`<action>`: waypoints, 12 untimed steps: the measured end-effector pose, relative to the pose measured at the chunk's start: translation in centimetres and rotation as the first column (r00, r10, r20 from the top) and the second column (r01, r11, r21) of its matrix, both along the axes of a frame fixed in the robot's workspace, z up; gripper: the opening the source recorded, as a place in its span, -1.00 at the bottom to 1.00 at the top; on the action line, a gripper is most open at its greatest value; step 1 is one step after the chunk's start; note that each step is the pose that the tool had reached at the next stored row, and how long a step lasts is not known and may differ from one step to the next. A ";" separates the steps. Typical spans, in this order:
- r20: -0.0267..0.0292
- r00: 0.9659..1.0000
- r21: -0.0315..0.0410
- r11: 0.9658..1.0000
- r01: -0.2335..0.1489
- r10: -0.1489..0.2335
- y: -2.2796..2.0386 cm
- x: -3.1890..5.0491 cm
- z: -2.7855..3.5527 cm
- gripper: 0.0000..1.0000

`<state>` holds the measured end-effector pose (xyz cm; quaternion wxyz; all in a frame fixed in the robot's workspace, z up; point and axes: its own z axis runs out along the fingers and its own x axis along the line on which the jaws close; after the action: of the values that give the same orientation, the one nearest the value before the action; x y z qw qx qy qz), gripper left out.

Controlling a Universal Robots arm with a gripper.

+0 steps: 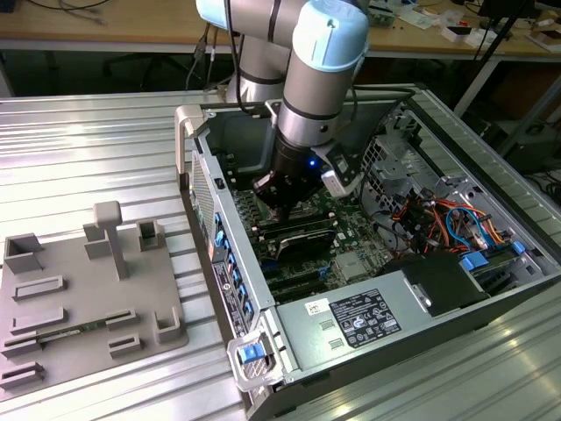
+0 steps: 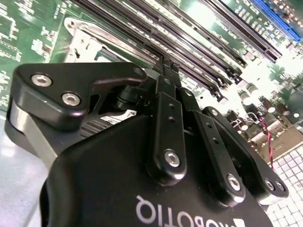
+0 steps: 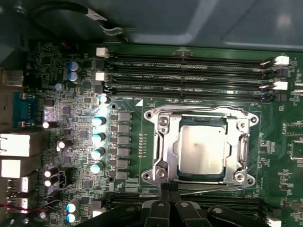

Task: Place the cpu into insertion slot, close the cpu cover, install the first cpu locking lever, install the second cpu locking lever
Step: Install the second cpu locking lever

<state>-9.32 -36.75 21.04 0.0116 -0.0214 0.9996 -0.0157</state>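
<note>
First wrist view looks straight down on the green motherboard [image 3: 66, 156], where the cpu [image 3: 201, 150] lies seated in the insertion slot [image 3: 236, 152], silver top face up. The cpu cover [image 3: 166, 142] is folded down flat around the chip, its cut-out framing the metal face. Rows of long black memory slots [image 3: 189, 75] run along the board on the far side of the socket from the gripper. The gripper [image 3: 168, 188] sits at the socket's near edge, its black fingertips [image 3: 164, 189] drawn close together with only a narrow gap, hard against the thin wire lever running along that edge; whether they actually pinch it cannot be told. In the second wrist view the gripper [image 2: 166, 65] shows the same near-closed fingers just above the board. In the exterior view the arm reaches down into the open computer case [image 1: 491, 289], which lies on the ribbed metal tabletop [image 1: 96, 140], with a grey fixture plate [image 1: 79, 298] just beside the case.
</note>
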 end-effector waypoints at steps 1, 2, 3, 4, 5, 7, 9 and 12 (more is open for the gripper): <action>0.000 1.000 0.000 1.000 0.000 0.000 0.00 -0.13 0.00 -0.79; 0.000 1.000 0.000 1.000 0.000 0.000 0.00 -0.30 -0.01 -0.79; 0.000 1.000 0.000 1.000 0.000 0.000 0.00 -0.50 -0.02 -0.79; 0.000 1.000 0.000 1.000 0.000 0.000 0.00 -0.62 -0.02 -0.79; 0.000 1.000 0.000 1.000 0.000 0.000 0.00 -0.72 -0.02 -0.79; 0.000 1.000 0.000 1.000 0.000 0.000 0.00 -0.96 -0.02 -0.79; 0.000 1.000 0.000 1.000 0.000 0.000 0.00 -1.14 -0.02 -0.79; 0.000 1.000 0.000 1.000 0.000 0.000 0.00 -1.44 -0.02 -0.79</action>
<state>-10.76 -36.74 21.02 0.0116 -0.0214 0.9996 -0.0157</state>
